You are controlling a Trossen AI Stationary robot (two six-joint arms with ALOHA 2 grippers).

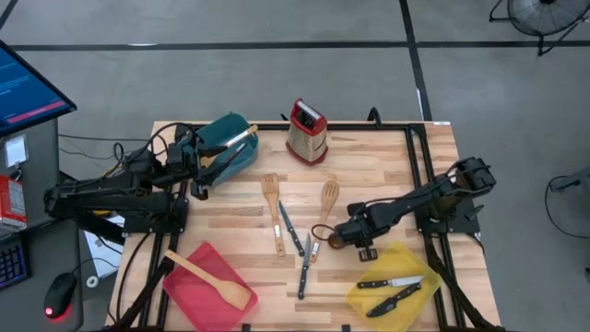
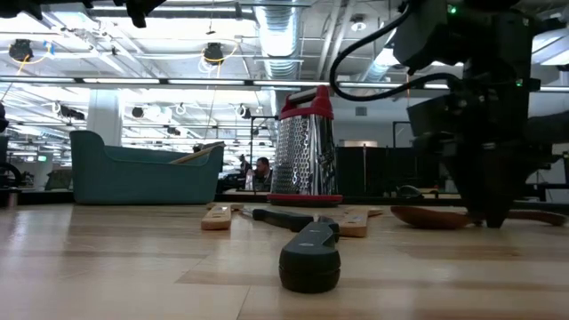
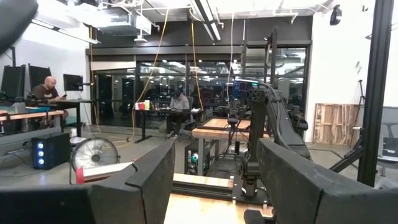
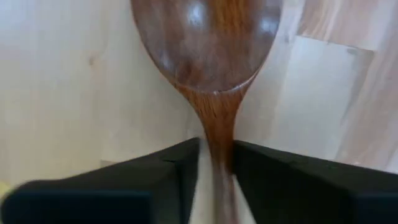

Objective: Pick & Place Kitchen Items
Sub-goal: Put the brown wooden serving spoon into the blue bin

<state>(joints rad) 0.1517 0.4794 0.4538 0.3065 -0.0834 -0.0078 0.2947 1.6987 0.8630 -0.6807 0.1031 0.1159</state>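
Between right gripper (image 4: 214, 163) fingers, dark wooden spoon (image 4: 208, 46)

Two dark jointed arms (image 1: 111, 198), black cables, blocky black gripper fingers (image 4: 292, 180).

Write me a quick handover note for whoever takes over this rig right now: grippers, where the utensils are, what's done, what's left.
Right gripper: down at the table, fingers closed on the neck of the dark wooden spoon, not lifted.
Left gripper: open, empty, by the teal bin.
Done: wooden spatula in red bin; two knives in yellow bin; a wooden utensil in the teal bin.
Left: two light wooden utensils and two knives mid-table, plus the held spoon.
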